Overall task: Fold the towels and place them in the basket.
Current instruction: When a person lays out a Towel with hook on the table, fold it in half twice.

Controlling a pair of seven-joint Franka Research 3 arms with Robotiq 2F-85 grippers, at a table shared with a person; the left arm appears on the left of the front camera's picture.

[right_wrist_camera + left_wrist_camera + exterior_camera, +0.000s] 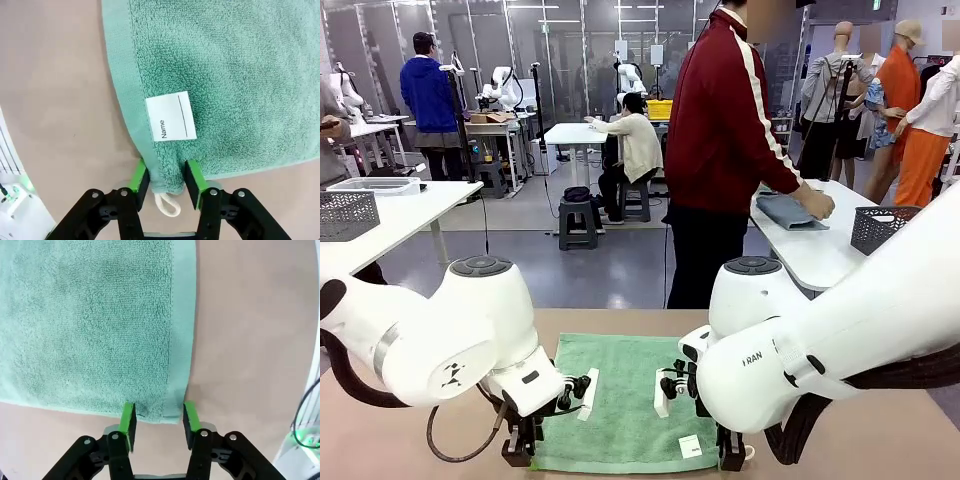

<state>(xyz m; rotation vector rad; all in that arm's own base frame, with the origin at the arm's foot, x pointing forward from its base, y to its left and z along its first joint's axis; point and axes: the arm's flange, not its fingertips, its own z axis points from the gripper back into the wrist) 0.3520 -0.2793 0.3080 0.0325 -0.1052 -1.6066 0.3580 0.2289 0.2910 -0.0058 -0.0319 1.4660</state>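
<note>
Front view: mint green terry towel lies flat on the tan table. Right fingers straddle its tagged near corner; left fingers straddle the other, grip unclear. Best to lift both evenly.

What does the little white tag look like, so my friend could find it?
On the table lies a green towel. Go to the corner that sits between the right gripper's pads. The tag is the flat white rectangle sewn on there, printed with "Name" and a line, unlike the white cord loop sticking out at the corner's tip.
</note>
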